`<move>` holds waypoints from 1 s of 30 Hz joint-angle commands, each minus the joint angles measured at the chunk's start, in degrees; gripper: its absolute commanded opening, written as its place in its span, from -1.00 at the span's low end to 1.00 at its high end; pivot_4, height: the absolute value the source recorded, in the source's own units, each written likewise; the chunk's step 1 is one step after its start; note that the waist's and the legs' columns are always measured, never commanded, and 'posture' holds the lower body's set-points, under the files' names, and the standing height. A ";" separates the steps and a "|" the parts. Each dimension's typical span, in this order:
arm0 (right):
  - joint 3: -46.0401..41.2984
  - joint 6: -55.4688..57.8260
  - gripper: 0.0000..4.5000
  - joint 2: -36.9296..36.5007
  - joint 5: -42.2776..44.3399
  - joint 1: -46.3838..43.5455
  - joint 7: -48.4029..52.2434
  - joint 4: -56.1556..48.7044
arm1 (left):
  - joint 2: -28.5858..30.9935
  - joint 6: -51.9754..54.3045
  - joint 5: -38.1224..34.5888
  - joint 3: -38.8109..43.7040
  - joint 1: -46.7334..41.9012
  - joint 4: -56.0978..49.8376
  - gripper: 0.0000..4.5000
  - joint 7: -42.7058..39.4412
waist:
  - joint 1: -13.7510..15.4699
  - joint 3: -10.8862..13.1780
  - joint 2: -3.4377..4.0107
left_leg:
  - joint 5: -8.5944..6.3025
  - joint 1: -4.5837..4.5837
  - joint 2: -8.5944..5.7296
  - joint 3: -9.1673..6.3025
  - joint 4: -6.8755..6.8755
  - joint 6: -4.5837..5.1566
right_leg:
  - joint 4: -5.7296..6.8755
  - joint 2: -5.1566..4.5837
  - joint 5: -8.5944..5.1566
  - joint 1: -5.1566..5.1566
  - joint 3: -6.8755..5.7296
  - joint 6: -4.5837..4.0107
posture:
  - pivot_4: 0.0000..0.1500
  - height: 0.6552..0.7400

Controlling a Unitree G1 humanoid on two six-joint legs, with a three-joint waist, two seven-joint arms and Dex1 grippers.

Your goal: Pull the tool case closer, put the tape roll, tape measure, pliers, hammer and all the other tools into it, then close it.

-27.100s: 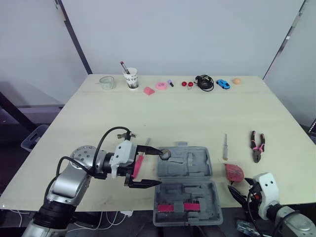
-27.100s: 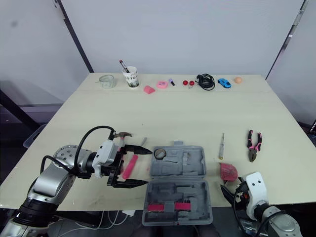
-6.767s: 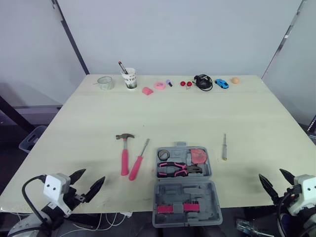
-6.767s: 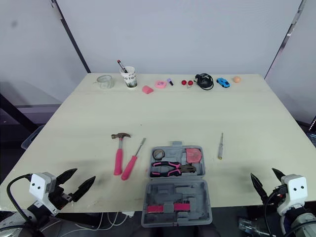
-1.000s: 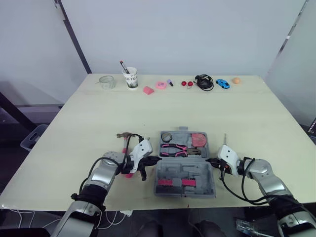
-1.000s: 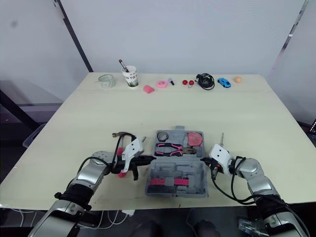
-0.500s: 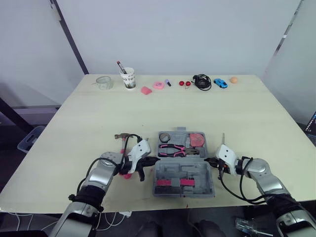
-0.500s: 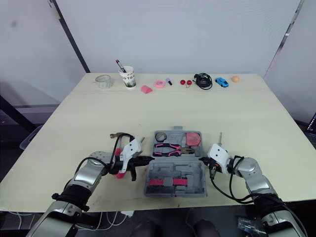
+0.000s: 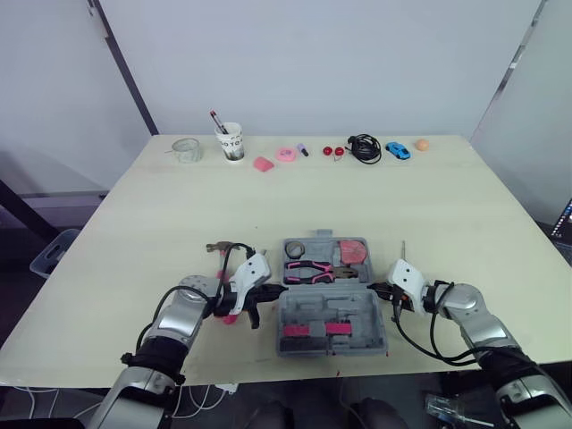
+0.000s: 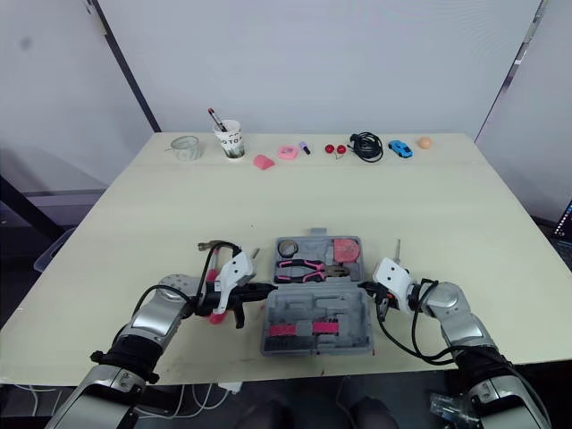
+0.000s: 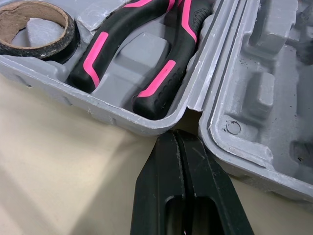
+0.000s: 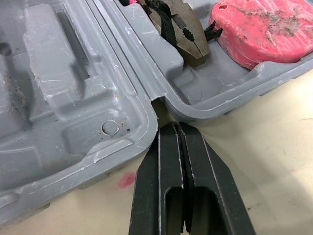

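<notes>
Since the tool case (image 9: 371,332) apparently gets dragged closer, the left gripper (image 11: 175,139) and right gripper (image 12: 176,129) are pinched together and parked at its hinge notches.

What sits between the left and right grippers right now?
The open tool case: in the left eye view, the left gripper and right gripper flank its hinge line.

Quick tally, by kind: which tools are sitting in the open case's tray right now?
tape roll: 1
pliers: 1
tape measure: 1
Total: 3
</notes>
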 commanded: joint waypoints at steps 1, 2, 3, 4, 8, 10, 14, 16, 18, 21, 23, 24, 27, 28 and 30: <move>1.20 -2.23 -1.00 1.67 0.40 -2.03 -0.04 -1.16 | -0.48 -0.44 0.56 -1.61 0.34 -0.52 -0.99 -0.81 | 0.00 0.00 0.00 | 0.00 0.00 0.00 0.00 0.00 0.00 | 0.00 0.00 0.00 0.00 0.00 0.00 | 1.00 1.00; 1.25 -2.07 -1.00 1.59 0.42 -1.94 0.22 -1.23 | -0.56 -0.42 0.55 -1.63 0.30 -0.48 -0.99 -0.86 | 0.00 0.00 0.00 | 0.00 0.00 0.00 0.00 0.00 0.00 | 0.00 0.00 0.00 0.00 0.01 0.00 | 1.00 1.00; 1.26 -1.89 -1.00 1.53 0.50 -1.81 0.47 -1.34 | -0.63 -0.44 0.58 -1.68 0.26 -0.44 -0.99 -0.88 | 0.01 0.00 0.00 | 0.00 0.00 0.00 0.00 0.00 0.00 | 0.00 0.00 0.00 0.00 0.01 0.00 | 1.00 1.00; 1.28 -1.45 -1.00 1.40 0.62 -1.53 0.87 -1.63 | -0.69 -0.44 0.62 -1.73 0.24 -0.42 -0.99 -0.91 | 0.01 0.00 0.00 | 0.00 0.00 0.00 0.00 0.00 0.00 | 0.00 0.00 0.00 0.00 0.01 0.00 | 1.00 1.00; 1.38 -0.56 -1.00 0.84 0.72 -0.46 1.77 -2.89 | -0.86 -0.37 0.70 -1.80 0.27 -0.52 -0.99 -1.03 | 0.05 0.00 0.00 | 0.00 0.00 0.00 0.00 0.00 0.00 | 0.00 0.00 0.00 0.00 0.00 0.00 | 1.00 1.00; 1.46 -0.06 -1.00 0.73 0.81 -0.13 2.15 -3.37 | -0.95 -0.39 0.78 -1.85 0.34 -0.55 -0.99 -1.05 | 0.07 0.00 0.00 | 0.00 0.00 0.00 0.00 0.00 0.00 | 0.00 0.00 0.00 0.00 0.01 0.00 | 1.00 1.00; 1.84 0.53 -1.00 0.53 0.71 0.24 2.71 -3.92 | -1.16 -0.37 0.85 -1.93 0.40 -0.59 -0.99 -1.05 | 0.09 0.00 0.00 | 0.00 0.00 0.00 0.00 -0.01 0.00 | 0.00 0.00 0.00 0.00 0.01 0.00 | 1.00 1.00; 2.12 1.17 -1.00 0.35 0.71 0.41 3.29 -4.20 | -1.31 -0.41 0.93 -1.99 0.36 -0.53 -0.99 -1.04 | 0.12 0.00 0.01 | 0.00 0.00 0.00 0.00 -0.01 0.00 | 0.00 0.00 0.00 0.00 0.00 0.00 | 1.00 1.00; 2.28 1.32 -1.00 0.19 0.54 0.54 3.51 -4.35 | -1.50 -0.46 1.01 -2.05 0.24 -0.41 -0.99 -1.02 | 0.15 0.00 0.01 | 0.00 0.00 0.00 0.00 -0.01 0.00 | 0.00 0.00 0.00 0.00 0.00 0.00 | 1.00 1.00; 2.21 1.49 -1.00 0.01 0.49 0.67 3.39 -4.57 | -1.70 -0.52 1.16 -2.04 0.15 -0.31 -0.99 -1.04 | 0.21 0.00 0.01 | 0.00 0.00 0.00 0.00 -0.01 0.00 | 0.00 0.00 0.00 0.00 0.00 0.00 | 1.00 1.00; 2.14 1.74 -1.00 -0.21 0.56 0.77 3.41 -4.70 | -1.81 -0.44 1.18 -2.05 0.12 -0.37 -0.99 -1.07 | 0.22 -0.01 0.01 | 0.00 0.00 0.00 0.00 -0.01 0.00 | 0.00 -0.01 0.00 0.00 0.01 0.00 | 1.00 1.00; 2.01 1.58 -1.00 -0.28 0.50 0.78 3.13 -4.65 | -1.87 -0.44 1.21 -2.08 0.11 -0.37 -0.99 -1.07 | 0.23 -0.01 0.00 | 0.00 0.00 0.00 0.00 -0.01 0.00 | 0.00 -0.01 0.00 0.01 0.00 0.00 | 1.00 1.00; 1.68 0.89 -1.00 -0.36 0.23 0.62 2.16 -4.23 | -1.95 -0.47 1.27 -2.13 0.11 -0.41 -0.99 -1.13 | 0.23 -0.01 0.01 | 0.00 0.00 -0.01 0.00 0.00 0.00 | 0.00 -0.01 0.00 0.01 0.00 0.00 | 1.00 1.00; 1.57 0.63 -1.00 -0.31 0.11 0.48 1.76 -3.97 | -1.98 -0.48 1.31 -2.16 0.09 -0.41 -0.99 -1.14 | 0.24 -0.01 0.01 | 0.00 0.00 -0.01 0.00 0.00 0.00 | 0.00 -0.01 0.00 0.01 0.00 0.00 | 1.00 1.00; 1.51 0.39 -1.00 -0.32 -0.03 0.39 1.43 -3.80 | -2.02 -0.52 1.40 -2.19 0.04 -0.36 -0.99 -1.11 | 0.23 -0.01 0.01 | 0.00 0.00 -0.01 0.00 -0.01 0.00 | 0.00 -0.01 0.00 0.01 0.00 0.00 | 1.00 1.00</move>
